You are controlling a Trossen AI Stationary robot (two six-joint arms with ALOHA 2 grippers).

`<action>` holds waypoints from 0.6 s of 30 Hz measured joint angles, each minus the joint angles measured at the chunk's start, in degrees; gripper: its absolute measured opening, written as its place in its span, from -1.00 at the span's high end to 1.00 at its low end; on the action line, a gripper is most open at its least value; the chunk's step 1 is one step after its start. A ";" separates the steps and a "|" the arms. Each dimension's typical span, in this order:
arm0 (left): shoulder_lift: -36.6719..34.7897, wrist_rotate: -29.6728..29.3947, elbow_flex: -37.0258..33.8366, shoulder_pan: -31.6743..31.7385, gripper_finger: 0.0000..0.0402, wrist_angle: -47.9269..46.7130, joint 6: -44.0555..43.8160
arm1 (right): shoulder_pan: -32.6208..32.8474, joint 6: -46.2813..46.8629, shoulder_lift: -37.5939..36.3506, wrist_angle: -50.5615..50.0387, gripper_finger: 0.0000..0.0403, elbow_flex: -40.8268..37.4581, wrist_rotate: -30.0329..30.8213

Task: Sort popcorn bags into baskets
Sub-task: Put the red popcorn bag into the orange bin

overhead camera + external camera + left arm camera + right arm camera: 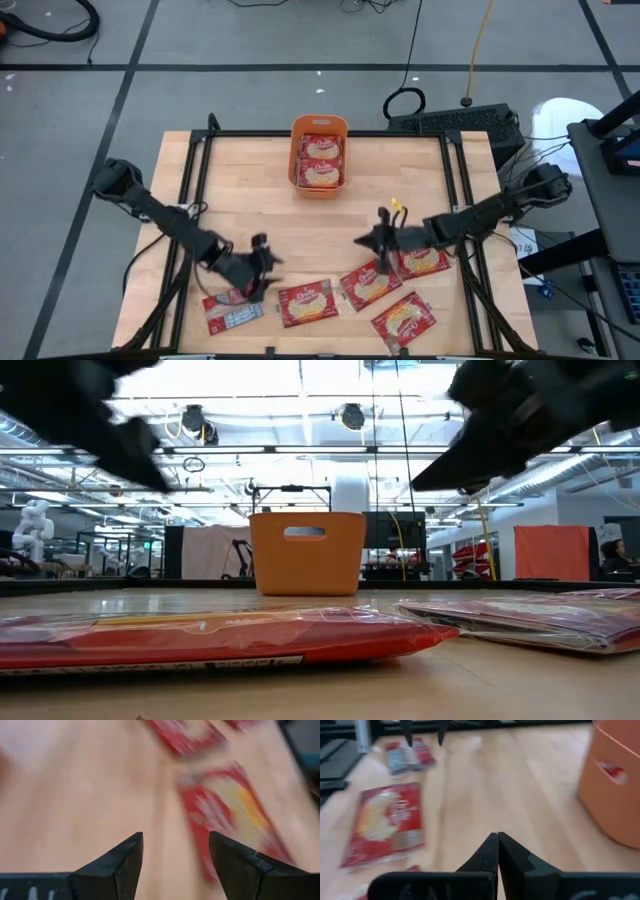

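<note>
Closest to the low camera lies a flat red popcorn bag (215, 635) on the wooden table (250, 190). Just above the table's near-left part hangs the left gripper (262, 262), its two dark fingers (117, 865) spread apart with nothing between them. A packet showing its grey-blue printed face (232, 314) rests just beside it. The right gripper (368, 240), fingers pressed together and empty, hovers near the table's middle right. Four more packets (306, 302) with cream-yellow oval labels up lie along the near edge. Across the table, at its far edge, the orange bin (319, 126) holds two label-up packets (320, 172). Grey floor with dark taped lines and loose cables surrounds the table; behind it, the room shows ceiling lights and an orange panel (552, 552).
</note>
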 joint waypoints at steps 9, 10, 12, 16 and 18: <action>8.18 3.16 -0.02 -9.05 -0.14 0.61 -6.27 | 7.07 -7.17 1.10 9.18 1.00 -0.20 5.99; 9.27 2.79 -0.10 -9.11 -0.14 0.44 -6.54 | 7.07 -7.75 1.10 9.51 1.00 -0.20 5.98; 11.57 2.46 -0.08 -8.97 -0.14 1.85 -6.39 | 7.02 -8.21 1.10 9.24 1.00 -0.20 6.12; 17.09 2.83 -0.09 -8.06 -0.14 7.76 -1.08 | 7.02 -8.74 1.10 8.89 1.00 -0.20 6.03; 19.87 2.96 0.00 -7.39 -0.14 11.62 1.61 | 7.03 -8.74 1.10 9.22 1.00 -0.20 5.94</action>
